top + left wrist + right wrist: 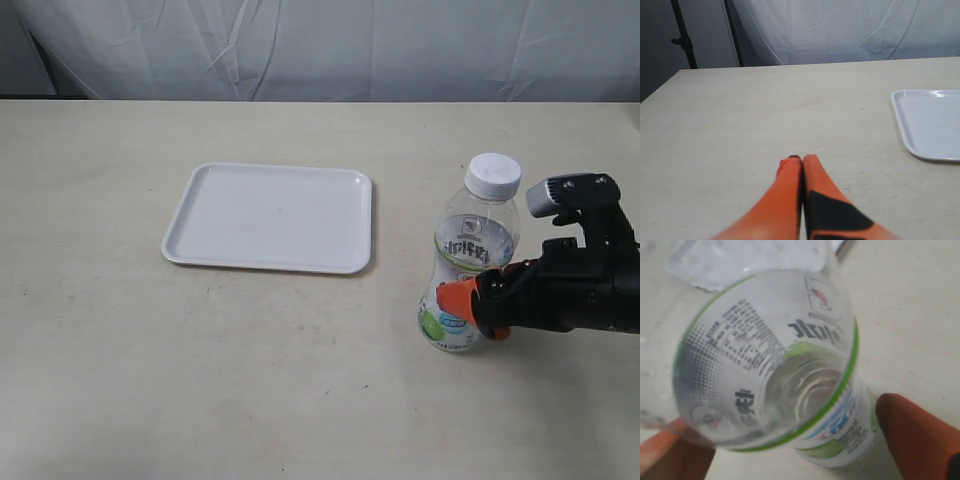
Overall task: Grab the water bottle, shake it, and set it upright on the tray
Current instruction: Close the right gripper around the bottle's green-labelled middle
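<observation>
The water bottle point(470, 255) stands upright on the table at the right, with a white cap, a clear body and a green-and-white label. My right gripper point(470, 312) reaches in from the right at the bottle's lower bulge. In the right wrist view the bottle point(770, 355) fills the frame and the gripper point(790, 440) is open around it; one orange finger point(915, 432) sits close beside the base, and the other shows partly behind the clear body. The white tray point(268, 217) lies flat to the bottle's left, with nothing on it. My left gripper point(801, 159) is shut and holds nothing.
A pale tabletop point(150, 380) spreads all round, with a white cloth backdrop point(320, 45) behind its far edge. In the left wrist view a corner of the tray point(930, 125) shows, and a dark stand point(682, 40) rises beyond the table.
</observation>
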`<action>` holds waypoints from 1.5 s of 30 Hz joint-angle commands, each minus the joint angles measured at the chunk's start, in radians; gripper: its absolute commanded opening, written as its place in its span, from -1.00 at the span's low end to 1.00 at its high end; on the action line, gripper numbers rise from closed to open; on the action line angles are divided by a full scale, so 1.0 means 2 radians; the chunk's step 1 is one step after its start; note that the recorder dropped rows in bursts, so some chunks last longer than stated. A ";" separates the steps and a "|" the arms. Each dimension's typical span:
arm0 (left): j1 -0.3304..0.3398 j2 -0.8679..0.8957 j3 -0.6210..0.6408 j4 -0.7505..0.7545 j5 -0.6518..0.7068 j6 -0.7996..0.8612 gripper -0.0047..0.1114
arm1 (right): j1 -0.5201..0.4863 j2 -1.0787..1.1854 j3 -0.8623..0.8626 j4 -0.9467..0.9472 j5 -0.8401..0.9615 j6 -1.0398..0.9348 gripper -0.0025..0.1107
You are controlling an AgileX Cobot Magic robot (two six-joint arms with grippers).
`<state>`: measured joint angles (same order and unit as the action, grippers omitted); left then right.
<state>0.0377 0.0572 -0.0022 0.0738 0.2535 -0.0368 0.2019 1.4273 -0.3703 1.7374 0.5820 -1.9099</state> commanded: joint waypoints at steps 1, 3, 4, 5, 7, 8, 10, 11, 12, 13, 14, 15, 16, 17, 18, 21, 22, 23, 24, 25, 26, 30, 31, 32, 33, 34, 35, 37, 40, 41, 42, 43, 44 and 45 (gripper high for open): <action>0.000 -0.002 0.001 -0.004 -0.007 -0.004 -0.92 | 0.000 0.008 -0.005 0.004 0.014 -0.006 0.46; 0.000 -0.002 0.001 -0.004 -0.007 -0.004 -0.92 | 0.000 0.017 -0.008 0.004 0.021 -0.001 0.58; 0.000 -0.002 0.001 -0.004 -0.007 -0.004 -0.92 | 0.000 0.018 -0.011 0.004 0.021 -0.001 0.65; 0.000 -0.002 0.001 -0.004 -0.007 -0.004 -0.92 | 0.000 0.021 -0.013 0.004 0.020 -0.001 0.72; 0.000 -0.002 0.001 -0.004 -0.007 -0.004 -0.92 | 0.000 0.023 -0.020 0.004 0.018 -0.006 0.72; 0.000 -0.002 0.001 -0.004 -0.007 -0.004 -0.92 | 0.000 0.023 -0.022 0.004 0.013 -0.008 0.72; 0.000 -0.002 0.001 -0.004 -0.007 -0.004 -0.92 | 0.000 0.023 -0.023 0.004 0.008 -0.031 0.72; 0.000 -0.002 0.001 -0.004 -0.007 -0.004 -0.92 | 0.000 0.023 -0.023 0.004 0.006 -0.031 0.72; 0.000 -0.002 0.001 -0.004 -0.007 -0.004 -0.92 | 0.000 0.023 -0.023 0.004 0.009 -0.036 0.72; 0.000 -0.002 0.001 -0.004 -0.007 -0.004 -0.92 | 0.000 0.023 -0.023 0.004 0.009 -0.039 0.72; 0.000 -0.002 0.001 -0.004 -0.007 -0.004 -0.92 | 0.000 0.024 -0.024 0.004 0.009 -0.039 0.72; 0.000 -0.002 0.001 -0.004 -0.007 -0.004 -0.92 | 0.000 0.025 -0.026 0.004 0.011 -0.039 0.72; 0.000 -0.002 0.001 -0.004 -0.007 -0.004 -0.92 | 0.003 0.027 -0.029 0.004 0.018 -0.039 0.71; 0.000 -0.002 0.001 -0.004 -0.007 -0.004 -0.92 | 0.012 0.027 -0.033 0.004 0.007 -0.039 0.70; 0.000 -0.002 0.001 -0.004 -0.007 -0.004 -0.92 | 0.028 0.027 -0.039 0.004 -0.020 -0.039 0.67; 0.000 -0.002 0.001 -0.004 -0.007 -0.004 -0.92 | 0.060 0.027 -0.052 0.004 -0.069 -0.039 0.62; 0.000 -0.002 0.001 -0.004 -0.007 -0.004 -0.92 | 0.071 0.027 -0.061 0.004 -0.085 -0.039 0.62; 0.000 -0.002 0.001 -0.004 -0.007 -0.004 -0.92 | 0.075 0.027 -0.063 0.004 -0.089 -0.037 0.62; 0.000 -0.002 0.001 -0.004 -0.007 -0.004 -0.92 | 0.075 0.027 -0.067 0.004 -0.096 -0.027 0.62; 0.000 -0.002 0.001 -0.004 -0.007 -0.004 -0.92 | 0.075 0.027 -0.067 0.004 -0.103 -0.019 0.62; 0.000 -0.002 0.001 -0.004 -0.007 -0.004 -0.92 | 0.075 0.027 -0.067 0.004 -0.117 -0.008 0.62; 0.000 -0.002 0.001 -0.004 -0.007 -0.004 -0.92 | 0.075 0.027 -0.067 0.004 -0.114 -0.001 0.63; 0.000 -0.002 0.001 -0.004 -0.007 -0.004 -0.92 | 0.075 0.027 -0.067 0.004 -0.114 0.008 0.63; 0.000 -0.002 0.001 -0.004 -0.007 -0.004 -0.92 | 0.075 0.027 -0.067 0.004 -0.114 0.018 0.63; 0.000 -0.002 0.001 -0.004 -0.007 -0.004 -0.92 | 0.075 0.027 -0.065 0.004 -0.107 0.032 0.63; 0.000 -0.002 0.001 -0.004 -0.007 -0.004 -0.92 | 0.075 0.027 -0.064 0.004 -0.100 0.035 0.63; 0.000 -0.002 0.001 -0.004 -0.007 -0.004 -0.92 | 0.075 0.027 -0.062 0.004 -0.092 0.035 0.63; 0.000 -0.002 0.001 -0.004 -0.007 -0.004 -0.92 | 0.075 0.027 -0.061 0.004 -0.084 0.040 0.63; 0.000 -0.002 0.001 -0.004 -0.007 -0.004 -0.92 | 0.075 0.027 -0.059 0.004 -0.083 0.040 0.63; 0.000 -0.002 0.001 -0.004 -0.007 -0.004 -0.92 | 0.075 0.027 -0.058 0.004 -0.083 0.040 0.63; 0.000 -0.002 0.001 -0.004 -0.007 -0.004 -0.92 | 0.075 0.027 -0.054 0.004 -0.083 0.040 0.63; 0.000 -0.002 0.001 -0.004 -0.007 -0.004 -0.92 | 0.075 0.027 -0.052 0.004 -0.083 0.040 0.63; 0.000 -0.002 0.001 -0.004 -0.007 -0.004 -0.92 | 0.075 0.027 -0.051 0.004 -0.086 0.032 0.63; 0.000 -0.002 0.001 -0.004 -0.007 -0.004 -0.92 | 0.075 0.027 -0.051 0.004 -0.085 0.019 0.63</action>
<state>0.0377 0.0572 -0.0022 0.0738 0.2535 -0.0368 0.3501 1.4811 -0.4794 1.7391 0.4104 -1.8353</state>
